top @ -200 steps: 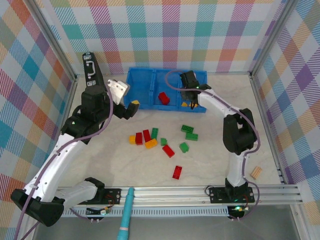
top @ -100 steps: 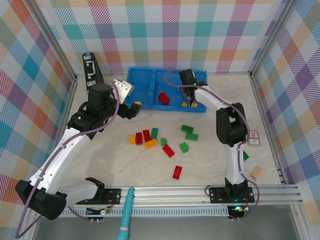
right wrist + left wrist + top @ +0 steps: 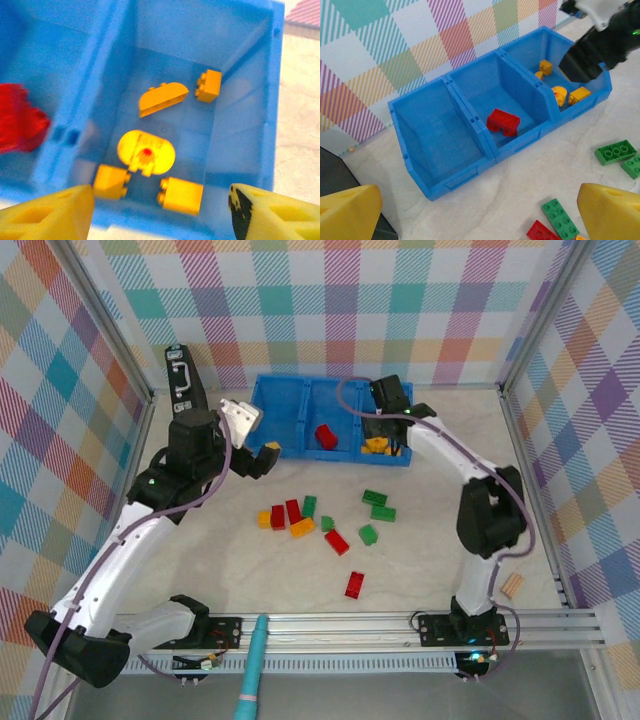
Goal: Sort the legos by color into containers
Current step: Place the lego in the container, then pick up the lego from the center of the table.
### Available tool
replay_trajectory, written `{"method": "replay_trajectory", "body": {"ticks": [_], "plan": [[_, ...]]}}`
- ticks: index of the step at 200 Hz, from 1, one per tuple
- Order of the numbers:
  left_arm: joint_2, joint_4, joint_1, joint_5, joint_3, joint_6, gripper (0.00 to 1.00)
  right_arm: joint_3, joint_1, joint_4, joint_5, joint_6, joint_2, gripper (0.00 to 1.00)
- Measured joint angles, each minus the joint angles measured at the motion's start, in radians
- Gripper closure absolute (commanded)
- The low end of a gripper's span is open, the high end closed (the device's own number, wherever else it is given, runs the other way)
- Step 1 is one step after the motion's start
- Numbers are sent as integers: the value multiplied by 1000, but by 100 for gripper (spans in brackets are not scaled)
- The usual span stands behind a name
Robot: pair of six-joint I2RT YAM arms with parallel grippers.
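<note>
Left tool (image 3: 479,220): jaws at full spread, nothing in them. It hangs over the pale counter (image 3: 420,560), just in front of the bright blue plastic tray with three oblong compartments (image 3: 283,425), near its left end.

Right tool (image 3: 162,217): jaws apart, nothing between the yellow fingertips (image 3: 50,215). It hovers over the tray's right compartment.

Right compartment holds:
- a round yellow-orange gear-like piece (image 3: 146,154) with a red centre
- a yellow-orange half-round piece (image 3: 163,97)
- a small yellow-orange brick (image 3: 209,84) toward the far wall
- two yellow-orange bricks (image 3: 182,194) along the near wall, either side of the gear piece

Middle compartment: one red studded brick (image 3: 503,121), lying slightly tilted.

Loose on the counter between the tray and the arm bases:
- four red bricks (image 3: 294,511): two side by side in the left cluster, one mid-counter, one alone closest to the bases
- five green bricks (image 3: 375,498): two touching on the right, the others scattered near the cluster
- two orange bricks (image 3: 302,528) in the left cluster

Tan wooden block (image 3: 512,586) lies near the right arm, well apart from the bricks. Black rectangular case with a handle (image 3: 180,380) sits at the far-left wall.
</note>
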Motion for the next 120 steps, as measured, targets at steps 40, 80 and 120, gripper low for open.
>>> {"method": "replay_trajectory", "body": {"ticks": [40,80,120], "plan": [[-40,0,0,2,0,0,0,-179,145,-11,-74,-50,-206,25],[-56,0,0,-1,0,0,0,-397,330,-64,-79,78,-274,25],[-66,1,0,-1,0,-1,0,-521,475,-86,-119,257,-310,26]]}}
